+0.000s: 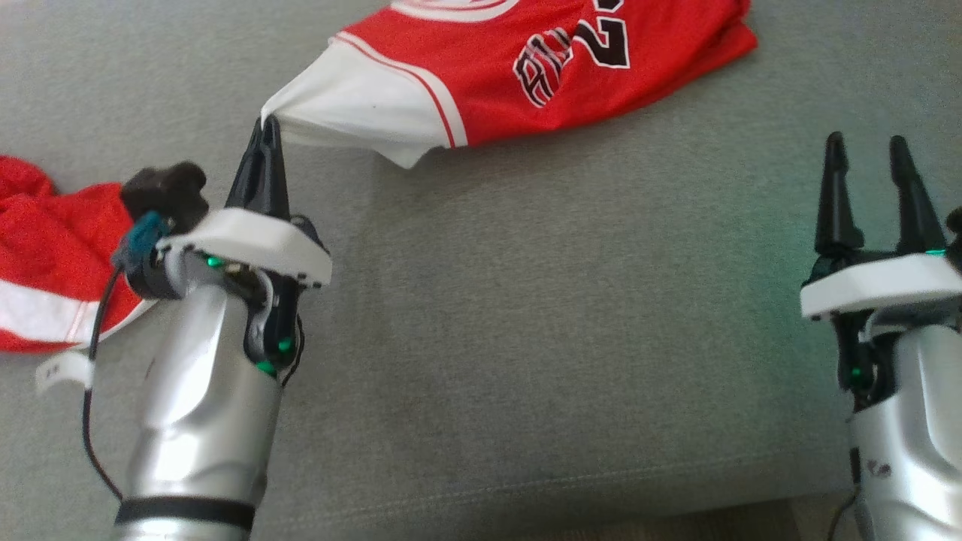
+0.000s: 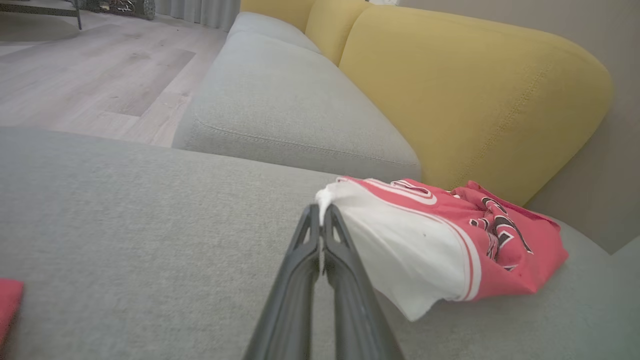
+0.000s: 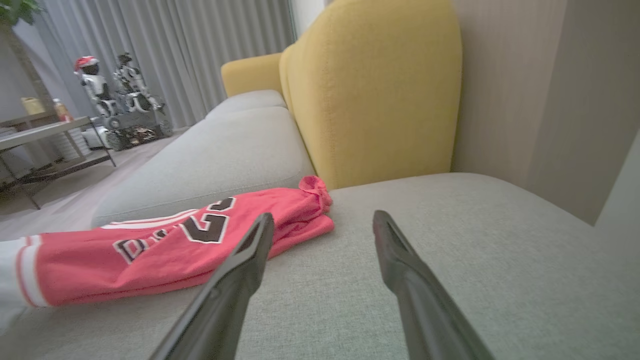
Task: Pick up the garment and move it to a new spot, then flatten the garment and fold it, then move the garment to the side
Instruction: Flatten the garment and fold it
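A red jersey (image 1: pixel 526 68) with black lettering and a white sleeve lies bunched on the grey sofa seat at the top of the head view. My left gripper (image 1: pixel 264 129) is shut on the tip of the white sleeve, which is pulled out to a point. From the left wrist, the same pinch shows at the closed fingertips of my left gripper (image 2: pixel 320 210), the jersey (image 2: pixel 480 250) trailing to the right. My right gripper (image 1: pixel 866 150) stands open over bare cushion at the right, well apart from the cloth. In its wrist view my right gripper (image 3: pixel 322 220) frames the jersey (image 3: pixel 165 245) lying to the left.
A second red and white garment (image 1: pixel 45 255) lies at the left edge beside my left forearm. Yellow back cushions (image 2: pixel 470 85) rise behind the seat. Wooden floor (image 2: pixel 75 65) lies beyond the sofa's front edge, with a low table (image 3: pixel 45 135) and robot figures farther off.
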You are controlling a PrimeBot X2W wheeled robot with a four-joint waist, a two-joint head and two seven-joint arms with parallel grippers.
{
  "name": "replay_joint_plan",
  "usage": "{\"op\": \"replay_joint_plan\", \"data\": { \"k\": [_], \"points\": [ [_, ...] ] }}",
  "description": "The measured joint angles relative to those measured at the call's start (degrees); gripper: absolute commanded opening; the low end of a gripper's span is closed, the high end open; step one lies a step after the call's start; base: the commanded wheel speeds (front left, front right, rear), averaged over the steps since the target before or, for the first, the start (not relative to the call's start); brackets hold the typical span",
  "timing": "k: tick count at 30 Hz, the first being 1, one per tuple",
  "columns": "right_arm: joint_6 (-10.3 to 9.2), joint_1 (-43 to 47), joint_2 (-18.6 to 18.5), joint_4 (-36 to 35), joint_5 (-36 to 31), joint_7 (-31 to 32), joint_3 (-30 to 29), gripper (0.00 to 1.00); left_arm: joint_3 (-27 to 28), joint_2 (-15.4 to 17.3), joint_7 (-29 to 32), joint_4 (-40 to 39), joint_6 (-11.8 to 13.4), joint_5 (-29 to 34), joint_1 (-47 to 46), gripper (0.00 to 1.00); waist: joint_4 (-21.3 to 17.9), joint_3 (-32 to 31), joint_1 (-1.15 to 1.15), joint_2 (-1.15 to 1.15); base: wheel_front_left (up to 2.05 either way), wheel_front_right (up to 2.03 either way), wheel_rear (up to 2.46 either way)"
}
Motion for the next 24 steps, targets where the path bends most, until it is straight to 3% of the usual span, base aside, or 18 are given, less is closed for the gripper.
{"op": "replay_joint_plan", "data": {
  "k": [8,14,24],
  "points": [
    [0.00,-9.32,0.80,10.85,1.53,7.48,-6.54,1.00,-0.78,-0.24,0.00,-8.71,-1.19,0.68,7.04,0.00,4.31,1.07,0.00,0.00,0.00,0.00,0.00],
    [0.00,-16.23,0.12,18.22,-0.01,10.12,-9.89,1.00,-4.30,-0.29,0.00,-12.85,0.37,-1.69,7.07,0.00,6.90,2.71,0.00,0.00,0.00,0.00,0.00],
    [0.00,-26.92,-4.43,32.12,-5.34,11.59,-15.43,1.00,-10.54,-0.24,0.00,-16.42,2.58,-4.76,7.65,0.00,11.92,6.95,0.00,0.00,0.00,0.00,0.00]
  ]
}}
